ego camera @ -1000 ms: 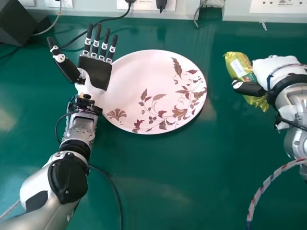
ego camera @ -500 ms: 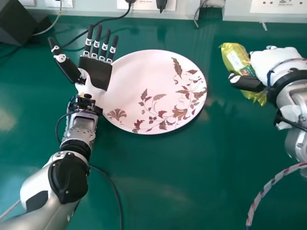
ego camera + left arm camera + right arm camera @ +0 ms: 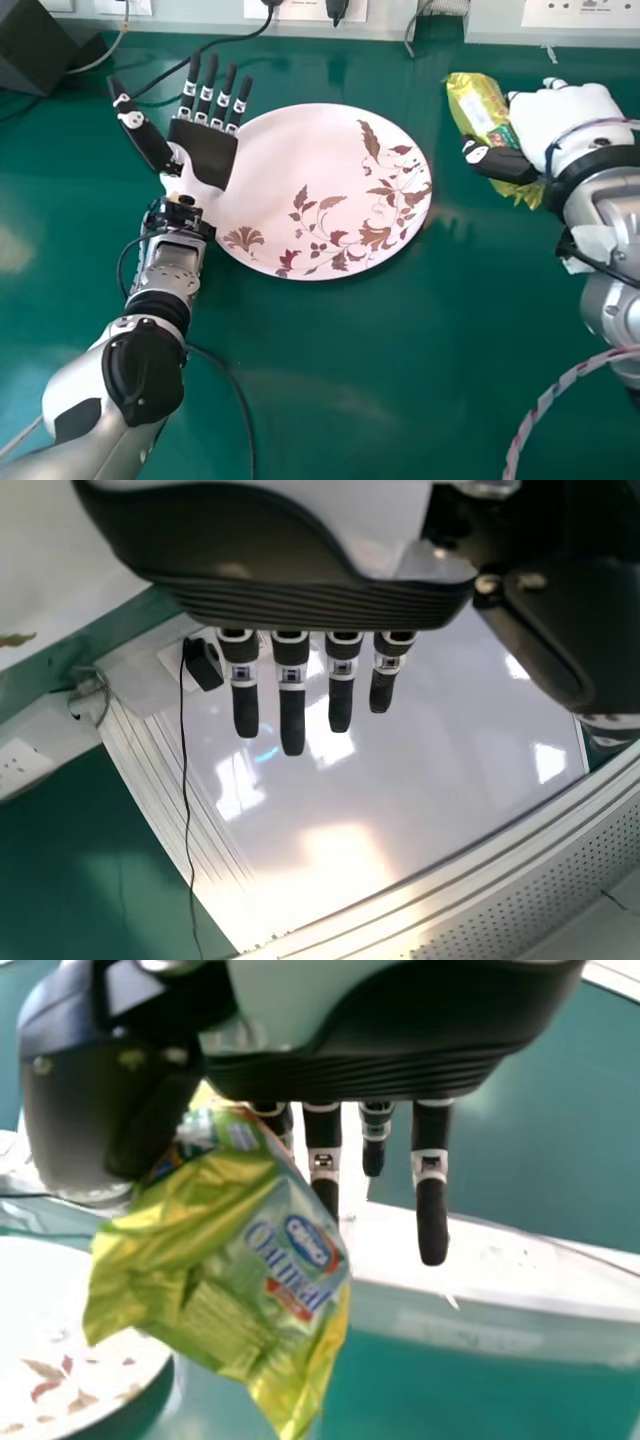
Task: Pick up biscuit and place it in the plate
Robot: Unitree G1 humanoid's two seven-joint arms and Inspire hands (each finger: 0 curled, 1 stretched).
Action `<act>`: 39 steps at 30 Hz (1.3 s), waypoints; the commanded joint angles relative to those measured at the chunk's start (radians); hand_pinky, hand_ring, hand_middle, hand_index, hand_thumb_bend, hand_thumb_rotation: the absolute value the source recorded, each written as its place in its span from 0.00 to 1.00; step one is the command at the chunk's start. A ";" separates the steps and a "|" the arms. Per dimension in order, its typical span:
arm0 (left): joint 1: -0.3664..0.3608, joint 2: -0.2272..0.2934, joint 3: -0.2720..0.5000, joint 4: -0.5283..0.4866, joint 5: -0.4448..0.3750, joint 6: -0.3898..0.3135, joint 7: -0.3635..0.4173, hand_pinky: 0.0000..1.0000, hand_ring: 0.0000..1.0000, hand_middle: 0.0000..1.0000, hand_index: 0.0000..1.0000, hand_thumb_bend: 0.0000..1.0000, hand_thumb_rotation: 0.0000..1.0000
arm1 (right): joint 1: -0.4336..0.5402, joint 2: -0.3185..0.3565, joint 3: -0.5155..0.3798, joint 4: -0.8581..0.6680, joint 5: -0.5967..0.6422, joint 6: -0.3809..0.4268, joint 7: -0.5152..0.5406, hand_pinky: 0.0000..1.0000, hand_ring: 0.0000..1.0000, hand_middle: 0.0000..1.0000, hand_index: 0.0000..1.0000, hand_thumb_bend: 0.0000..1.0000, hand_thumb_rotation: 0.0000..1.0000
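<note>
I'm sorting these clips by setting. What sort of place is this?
Probably a robotics lab or test workspace: a green work surface runs up to wall trunking with socket panels, black cables lie across it, and a floral plate serves as a prop.

Illumination is bright. Beyond the left hand [image 3: 205,152], glare patches mark the glossy white panel [image 3: 440,765]. Beside that hand, the floral-patterned plate [image 3: 290,165] casts a soft shadow onto the green tabletop [image 3: 330,400].
</note>
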 commanded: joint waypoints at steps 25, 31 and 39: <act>0.028 -0.011 -0.009 0.010 0.012 -0.037 0.000 0.82 0.82 0.94 1.00 1.00 0.51 | -0.032 0.073 -0.009 -0.008 0.050 -0.062 -0.086 0.37 0.51 0.51 0.48 0.47 0.00; 0.027 -0.016 -0.010 0.010 0.015 -0.049 0.016 0.82 0.83 0.94 1.00 1.00 0.50 | -0.040 0.087 -0.004 0.007 0.052 -0.073 -0.096 0.36 0.50 0.52 0.48 0.47 0.00; 0.027 -0.018 -0.014 0.010 0.020 -0.060 0.023 0.80 0.81 0.93 1.00 1.00 0.52 | -0.054 0.094 0.011 0.029 0.055 -0.101 -0.122 0.37 0.50 0.52 0.48 0.47 0.00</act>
